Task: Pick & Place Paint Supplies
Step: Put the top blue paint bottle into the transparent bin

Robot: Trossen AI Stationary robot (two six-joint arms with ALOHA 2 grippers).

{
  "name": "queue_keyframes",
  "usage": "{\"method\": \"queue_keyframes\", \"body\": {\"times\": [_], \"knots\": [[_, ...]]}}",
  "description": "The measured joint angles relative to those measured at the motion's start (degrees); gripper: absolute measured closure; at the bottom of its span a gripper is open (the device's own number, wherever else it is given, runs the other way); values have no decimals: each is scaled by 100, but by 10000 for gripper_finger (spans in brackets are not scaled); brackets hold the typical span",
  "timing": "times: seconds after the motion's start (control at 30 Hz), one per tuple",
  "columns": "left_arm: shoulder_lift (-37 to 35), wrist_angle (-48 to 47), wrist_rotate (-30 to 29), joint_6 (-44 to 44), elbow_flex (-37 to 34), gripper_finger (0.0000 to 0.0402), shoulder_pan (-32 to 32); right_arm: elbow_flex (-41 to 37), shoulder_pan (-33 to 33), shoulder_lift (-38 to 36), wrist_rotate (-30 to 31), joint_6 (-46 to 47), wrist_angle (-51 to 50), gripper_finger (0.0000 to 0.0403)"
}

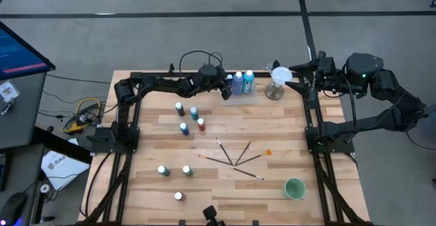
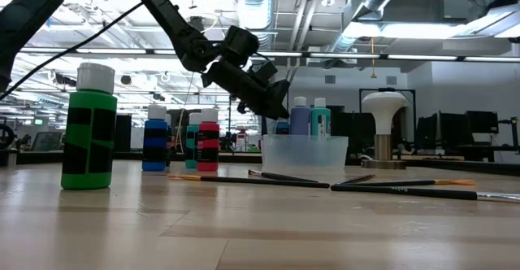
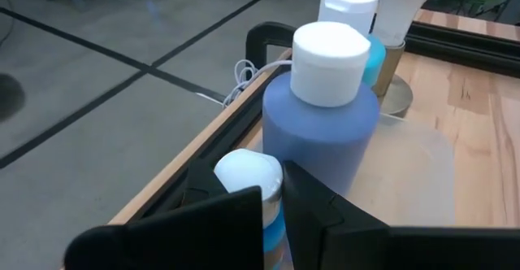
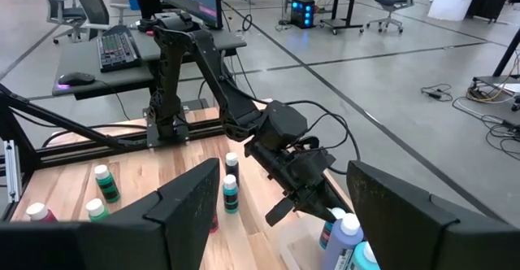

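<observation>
My left gripper (image 1: 226,90) is at the far middle of the table, shut near a small blue white-capped paint bottle (image 3: 248,180), right beside a clear tray (image 2: 305,152). Two taller bottles stand in the tray, a periwinkle one (image 3: 325,124) and a teal one (image 3: 357,18). Several small bottles (image 1: 184,128) stand on the wood at the left and near left. Thin paintbrushes (image 1: 238,158) lie fanned out mid-table. My right gripper (image 4: 283,172) hangs open, high above the far right corner. My left gripper has no bottle between its two fingers; the small blue bottle is just beyond their tips. The fingers come from the table's left, slanting a little downward. Whether the bottle's base rests on anything is hidden by the fingers.
A white-topped stemmed stand (image 1: 276,83) rises just right of the tray. A round green cup (image 1: 294,188) sits near the front right. Black frame rails (image 1: 310,117) run along both sides of the table. A green bottle (image 2: 89,128) stands close to the low camera.
</observation>
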Motion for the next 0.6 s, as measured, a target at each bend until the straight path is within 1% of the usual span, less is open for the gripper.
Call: {"method": "queue_keyframes", "body": {"times": [0.6], "knots": [[0,77,-7,-22,-2,401,-42,0,0,0,0,-59,2,137]]}}
